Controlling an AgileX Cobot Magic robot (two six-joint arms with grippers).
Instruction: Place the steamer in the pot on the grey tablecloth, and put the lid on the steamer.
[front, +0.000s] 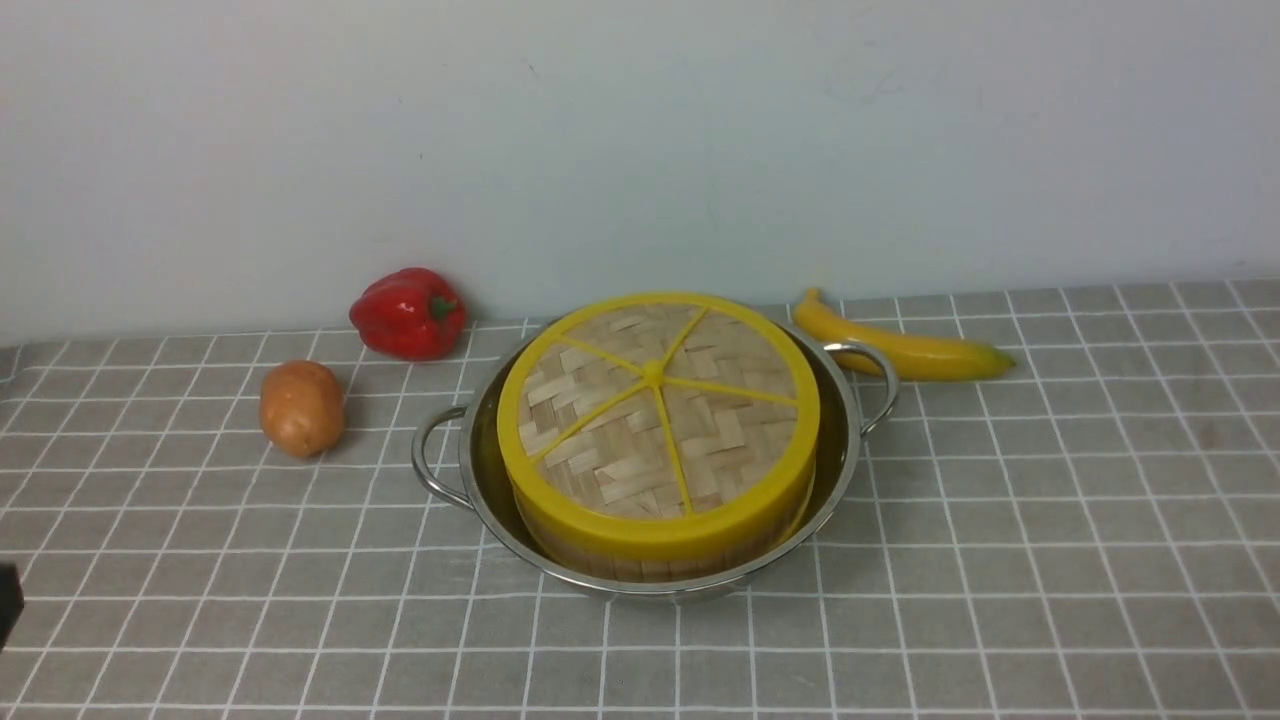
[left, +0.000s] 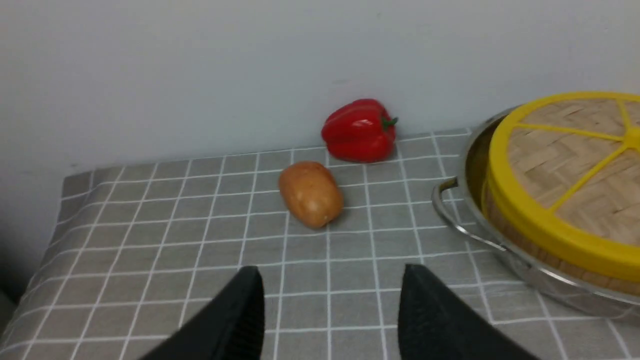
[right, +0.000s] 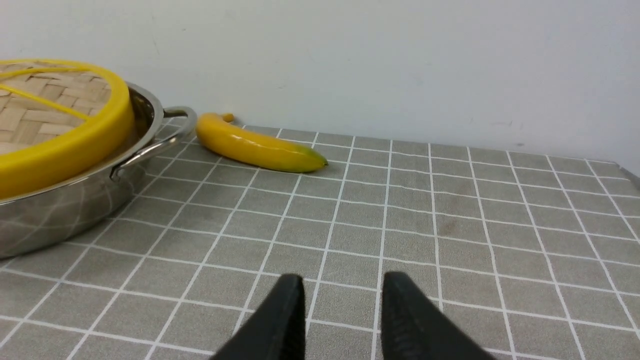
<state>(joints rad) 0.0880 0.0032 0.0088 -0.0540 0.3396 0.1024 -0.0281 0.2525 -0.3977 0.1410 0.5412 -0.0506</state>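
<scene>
The pot stands on the grey tablecloth in the middle. The steamer sits inside it; only its slatted wall shows, its contents are hidden. The lid lies flat on top of the steamer. My left gripper is open and empty, high over the cloth to the left of the pot, apart from it. My right gripper is open and empty, over the cloth to the right of the pot. The lid also shows in both wrist views.
A red pepper and a potato lie at the back left of the pot. A banana lies behind its right handle. A pale wall runs close behind the cloth. A dark bit of the left arm shows at the left edge.
</scene>
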